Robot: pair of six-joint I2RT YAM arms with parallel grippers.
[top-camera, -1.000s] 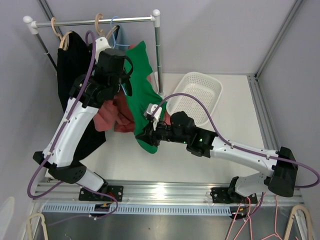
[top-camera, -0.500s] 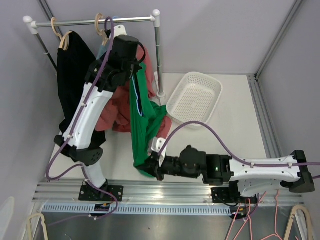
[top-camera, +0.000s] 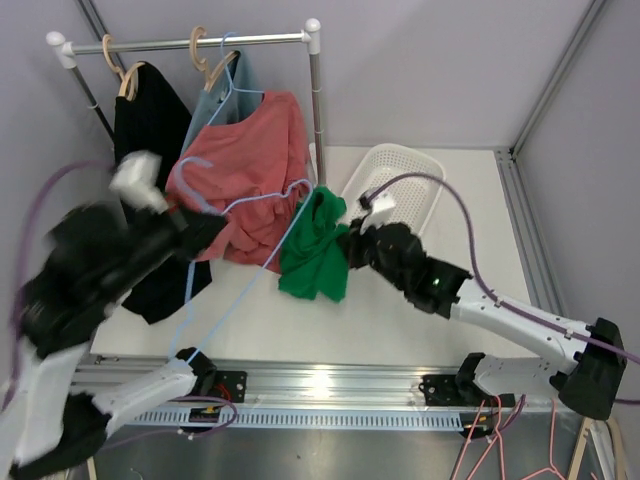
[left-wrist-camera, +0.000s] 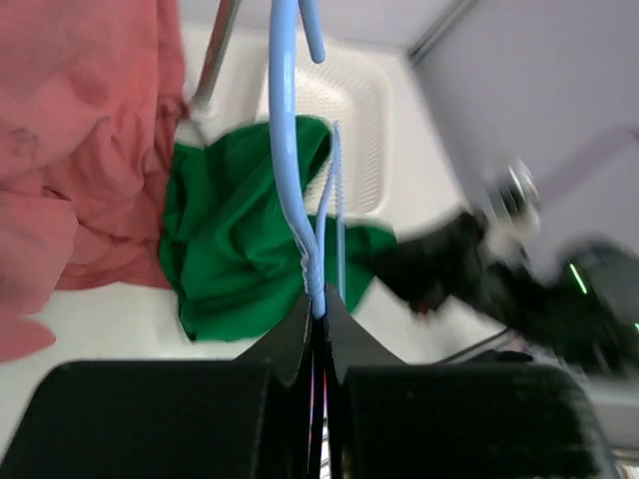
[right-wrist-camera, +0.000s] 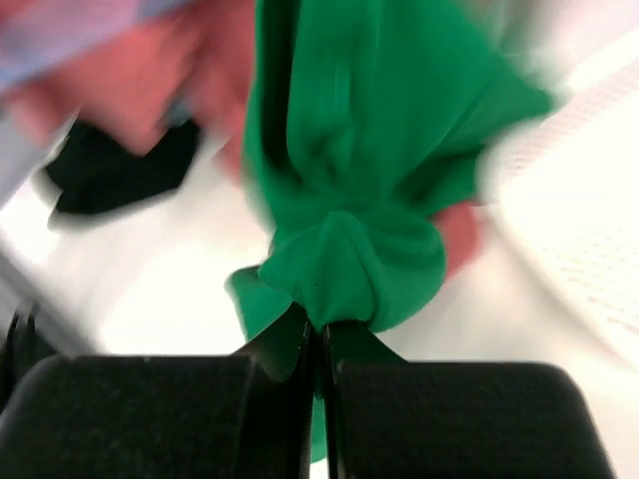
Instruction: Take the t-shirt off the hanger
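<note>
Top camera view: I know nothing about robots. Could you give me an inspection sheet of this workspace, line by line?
Surface: white table, garment hems resting on its left part.
Job's things: green t-shirt bunched between rack and basket, apparently off the blue hanger.
Clutter: white basket, nothing seen in its visible part; black garment, red shirt and pale blue garment hanging on the rack.
Grippers: left pincer shut on the hanger's wire; right pincer shut on the t-shirt; left arm blurred.
Cables: purple cable loops along the right arm.
Surroundings: grey walls.
</note>
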